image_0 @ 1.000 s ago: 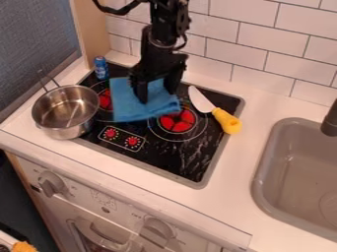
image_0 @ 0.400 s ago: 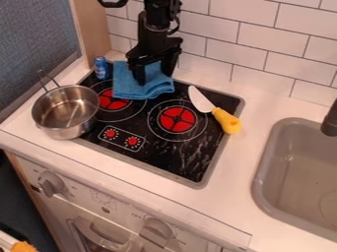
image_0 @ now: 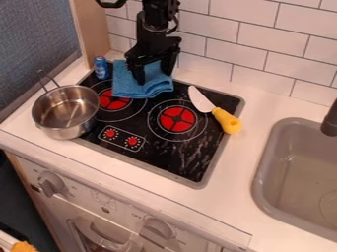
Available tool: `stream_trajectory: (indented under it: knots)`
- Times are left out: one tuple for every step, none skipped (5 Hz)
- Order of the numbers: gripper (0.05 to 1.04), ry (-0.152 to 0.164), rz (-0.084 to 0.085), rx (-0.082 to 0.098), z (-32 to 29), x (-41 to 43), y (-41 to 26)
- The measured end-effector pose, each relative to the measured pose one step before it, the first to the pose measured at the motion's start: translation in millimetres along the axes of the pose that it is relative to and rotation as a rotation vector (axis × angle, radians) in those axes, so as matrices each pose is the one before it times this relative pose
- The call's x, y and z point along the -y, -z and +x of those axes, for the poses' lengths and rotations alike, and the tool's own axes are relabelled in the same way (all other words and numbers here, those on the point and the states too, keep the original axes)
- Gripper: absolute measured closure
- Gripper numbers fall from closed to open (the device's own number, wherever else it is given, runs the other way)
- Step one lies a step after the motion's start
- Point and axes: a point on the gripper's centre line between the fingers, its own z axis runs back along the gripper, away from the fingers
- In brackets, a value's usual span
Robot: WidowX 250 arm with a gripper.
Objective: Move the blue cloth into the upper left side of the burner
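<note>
Your gripper (image_0: 154, 77) has its fingers apart on the blue cloth (image_0: 131, 89), maybe to slide it over the stove (image_0: 164, 156).

The white countertop (image_0: 230, 199) bears a black cooktop (image_0: 191, 160), with the blue cloth (image_0: 125, 83) at its rear, a can (image_0: 101, 68) and pot (image_0: 64, 132) along its left side, and a knife (image_0: 225, 120) across its right edge.

Location type: kitchen, toy-style.
The counter (image_0: 270, 106) carries an inset cooktop (image_0: 168, 160) with two red burner markings and a sink (image_0: 255, 189) with a dark faucet (image_0: 330, 119). A white tile wall (image_0: 253, 39) adjoins the rear edge. Control knobs and an oven front (image_0: 99, 214) are located below the front edge. A metal pot (image_0: 66, 112) and a yellow-handled knife (image_0: 214, 109) are present.
</note>
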Motion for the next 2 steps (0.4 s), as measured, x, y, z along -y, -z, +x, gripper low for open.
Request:
stream_trajectory:
  knots:
    - [0.083,-0.0056,0.0084,-0.0006,1.11,-4.15,-4.58]
    - [0.084,-0.0074,0.0156,0.0276,5.75,-5.71,-12.73]
